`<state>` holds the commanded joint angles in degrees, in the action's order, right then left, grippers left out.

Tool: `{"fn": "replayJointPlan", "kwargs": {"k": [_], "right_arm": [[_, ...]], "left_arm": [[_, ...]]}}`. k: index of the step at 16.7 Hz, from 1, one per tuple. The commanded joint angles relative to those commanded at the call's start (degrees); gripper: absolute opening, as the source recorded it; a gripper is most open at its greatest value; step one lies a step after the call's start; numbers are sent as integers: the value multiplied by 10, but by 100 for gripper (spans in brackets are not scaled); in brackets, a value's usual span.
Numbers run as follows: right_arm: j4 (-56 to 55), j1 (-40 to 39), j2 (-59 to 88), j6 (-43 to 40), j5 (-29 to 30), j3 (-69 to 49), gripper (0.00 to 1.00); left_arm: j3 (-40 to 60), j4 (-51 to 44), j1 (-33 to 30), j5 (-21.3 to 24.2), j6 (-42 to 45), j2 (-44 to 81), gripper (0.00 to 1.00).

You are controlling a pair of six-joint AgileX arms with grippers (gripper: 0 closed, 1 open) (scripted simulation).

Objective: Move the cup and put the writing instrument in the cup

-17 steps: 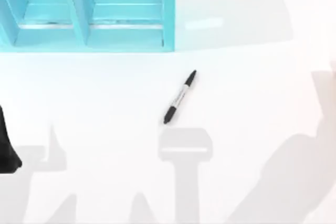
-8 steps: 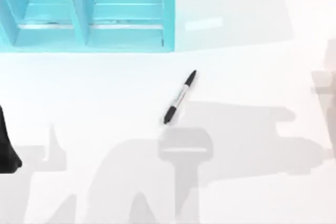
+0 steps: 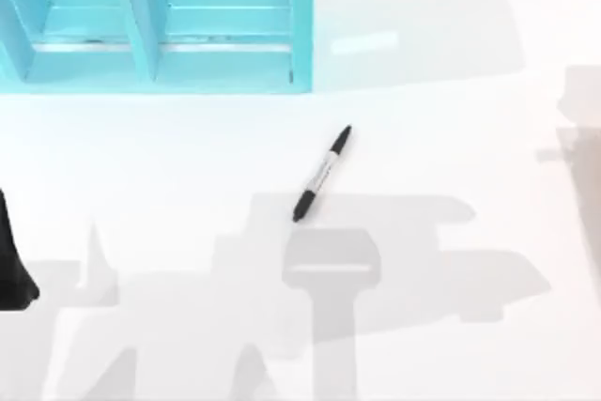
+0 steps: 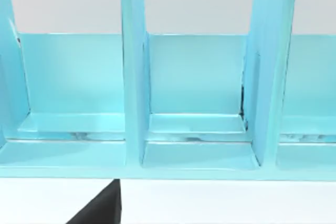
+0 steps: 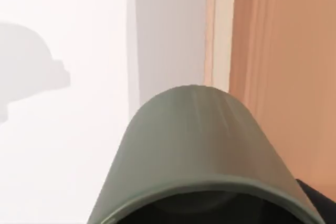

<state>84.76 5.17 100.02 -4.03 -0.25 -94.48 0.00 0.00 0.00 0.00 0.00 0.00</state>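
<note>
Fingers of the right gripper: I cannot tell whether they are clenched or released. The small plain olive-grey cylindrical cup [image 5: 197, 150] sits right against the right wrist camera, dark mouth toward the lens and rounded wall running away from it, which suggests it is being carried, but no contact is visible. Beyond the cup lie the white worktop [image 5: 68, 145], its pale edge strip and an orange-brown surface past it, so I judge the cup to be at the worktop's right edge. The step in hand looks like moving the cup inward. To do it well, carry it level and slowly, and set it down upright with the mouth facing up on bare worktop. Choose a spot near the slim black-capped marker pen with the grey-white barrel [image 3: 322, 174] but clearly apart from it, so the base neither lands on the pen nor sets it rolling. The pen lies flat near the worktop's middle, slanted, with one black end toward the far right and the other toward the near left. Let go only once the base rests fully flat. The turquoise compartmented shelf [image 3: 155, 53] fills the far-left corner and is best avoided. The left arm [image 3: 13, 265] waits at the worktop's left edge, its grip unreadable.
</note>
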Motion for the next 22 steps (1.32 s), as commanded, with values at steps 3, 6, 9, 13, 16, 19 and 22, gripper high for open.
{"fn": "replayJointPlan", "kwargs": {"k": [3,6,9,13,16,19,22], "right_arm": [[-30,-38,34,38,0,-8,0],[-65,-107,77,107,0,-11,0],[-105,-188,117,187,-2,-15,0],[-154,-244,159,242,-1,-17,0],[-154,-244,160,243,-1,-17,0],[-163,-244,162,244,-3,-7,0],[-196,-247,169,247,-2,15,0]], "left_arm": [[0,0,0,0,0,0,100],[0,0,0,0,0,0,100],[0,0,0,0,0,0,100],[0,0,0,0,0,0,100],[0,0,0,0,0,0,100],[0,0,0,0,0,0,100],[0,0,0,0,0,0,100]]}}
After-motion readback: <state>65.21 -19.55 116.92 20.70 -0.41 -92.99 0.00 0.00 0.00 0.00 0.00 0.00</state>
